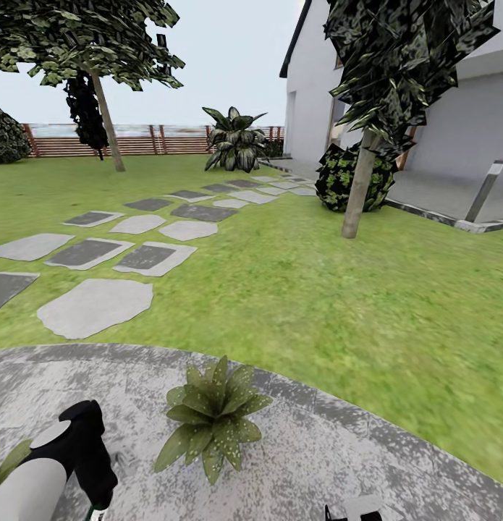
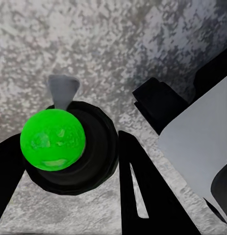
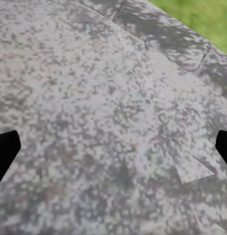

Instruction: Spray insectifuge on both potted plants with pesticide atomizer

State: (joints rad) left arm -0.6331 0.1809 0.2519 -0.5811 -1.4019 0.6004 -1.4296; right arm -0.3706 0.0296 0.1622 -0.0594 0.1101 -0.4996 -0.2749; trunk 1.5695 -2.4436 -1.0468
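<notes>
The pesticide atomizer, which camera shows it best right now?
The left wrist view: the pesticide atomizer sits large between the left gripper's fingers, seen from above. The head view catches a green sliver of it under that arm. The right wrist view looks at patio paving.

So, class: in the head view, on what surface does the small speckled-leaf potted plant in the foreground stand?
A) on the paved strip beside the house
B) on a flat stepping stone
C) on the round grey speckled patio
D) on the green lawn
C: the potted plant sits well inside the curved edge of the grey speckled patio, with the lawn and the stepping stones lying beyond it.
</notes>
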